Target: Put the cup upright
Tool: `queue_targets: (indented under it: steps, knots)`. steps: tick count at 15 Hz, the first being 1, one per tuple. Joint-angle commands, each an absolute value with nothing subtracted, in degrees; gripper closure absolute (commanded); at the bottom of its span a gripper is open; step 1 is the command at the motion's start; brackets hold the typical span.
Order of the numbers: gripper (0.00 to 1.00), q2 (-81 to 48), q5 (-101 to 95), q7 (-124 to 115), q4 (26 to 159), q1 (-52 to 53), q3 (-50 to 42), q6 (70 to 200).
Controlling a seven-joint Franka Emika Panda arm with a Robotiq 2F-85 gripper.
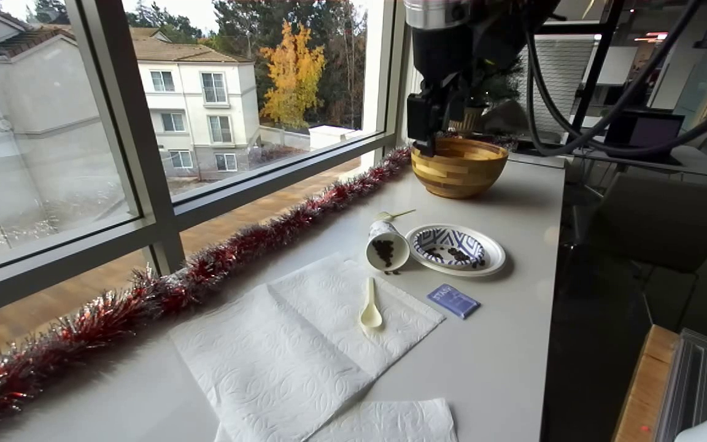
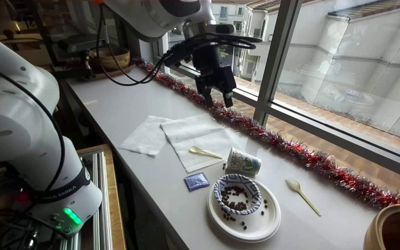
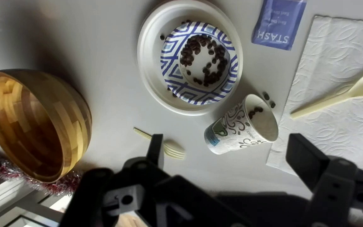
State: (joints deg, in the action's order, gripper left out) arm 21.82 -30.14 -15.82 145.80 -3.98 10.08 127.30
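In an exterior view, tinsel (image 1: 229, 256) runs left, wooden bowl (image 1: 459, 175) far; nearer, pale spoon (image 1: 371, 315) lies on paper towel (image 1: 304, 350), blue packet (image 1: 453, 301) right!

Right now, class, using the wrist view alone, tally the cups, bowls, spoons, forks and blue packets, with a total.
Cup: 1
Bowls: 2 (wooden bowl, patterned bowl)
Spoon: 1
Fork: 1
Blue packet: 1
Total: 6
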Motion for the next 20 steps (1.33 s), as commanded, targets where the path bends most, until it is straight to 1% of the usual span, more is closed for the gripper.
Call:
queue_targets:
  steps: [1,5,9,13,14,17,20]
  knots:
    - [0.00,12.8,-41.2,-24.3,144.6,-5.8,11.5,135.3]
    - [0.00,4.3,-51.6,-34.7,142.7,-4.3,10.1,139.2]
    - [0.00,-3.1,-58.6,-41.2,140.3,-1.7,8.1,139.1]
    - [0.00,-9.6,-61.0,-43.1,137.4,0.9,5.9,137.5]
    - [0.00,-5.7,-58.6,-41.0,140.1,1.0,5.6,138.4]
    - [0.00,-8.9,-58.6,-41.0,138.5,1.6,4.9,138.5]
    - [0.00,-9.2,-58.6,-41.0,138.0,1.7,4.8,138.5]
